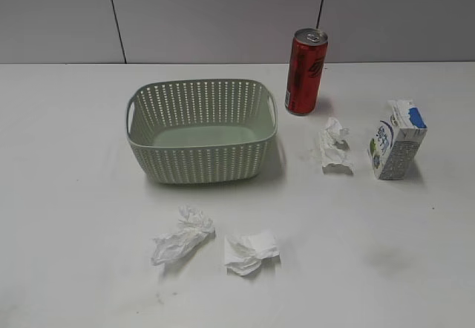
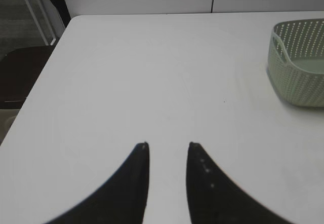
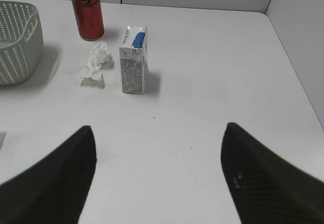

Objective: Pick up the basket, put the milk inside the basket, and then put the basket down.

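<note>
Red can (image 1: 306,71) upright; three crumpled tissues (image 1: 334,144) scattered.

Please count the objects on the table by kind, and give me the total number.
Basket: 1
Milk carton: 1
Red drink can: 1
Crumpled white tissues: 3, at and
Total: 6

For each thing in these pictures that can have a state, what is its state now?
basket: upright on the table, empty
milk: standing upright, not held
red can: upright, top looks unopened
tissues: crumpled
left gripper: slightly open, empty
right gripper: wide open, empty
</note>
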Controlling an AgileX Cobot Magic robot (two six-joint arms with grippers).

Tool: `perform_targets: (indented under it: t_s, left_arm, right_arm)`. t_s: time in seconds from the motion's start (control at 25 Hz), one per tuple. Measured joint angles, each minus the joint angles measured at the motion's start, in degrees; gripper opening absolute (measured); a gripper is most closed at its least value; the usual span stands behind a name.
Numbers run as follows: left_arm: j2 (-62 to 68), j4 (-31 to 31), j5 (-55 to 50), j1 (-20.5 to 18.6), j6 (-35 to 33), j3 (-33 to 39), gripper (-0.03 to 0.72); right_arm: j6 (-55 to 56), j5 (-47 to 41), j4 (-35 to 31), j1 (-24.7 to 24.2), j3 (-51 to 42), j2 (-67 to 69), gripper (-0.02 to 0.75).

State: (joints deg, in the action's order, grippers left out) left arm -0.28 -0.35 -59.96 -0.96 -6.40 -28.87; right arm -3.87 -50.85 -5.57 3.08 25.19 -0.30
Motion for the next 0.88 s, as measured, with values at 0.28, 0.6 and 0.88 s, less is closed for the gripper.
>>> perform_targets:
  t_s: [0.28, 0.6, 0.88]
  left_arm:
    - [0.0, 0.0, 0.0, 0.0, 0.0, 0.0, 0.199]
    - [0.0, 0.0, 0.0, 0.0, 0.0, 0.0, 0.199]
    - [0.0, 0.4, 0.0, 0.0, 0.0, 0.0, 0.22]
  right_arm:
    - [0.0, 0.0, 0.0, 0.0, 0.0, 0.0, 0.584]
    - [0.0, 0.0, 0.0, 0.0, 0.0, 0.0, 0.584]
    - [0.0, 0.0, 0.0, 0.0, 0.0, 0.0, 0.584]
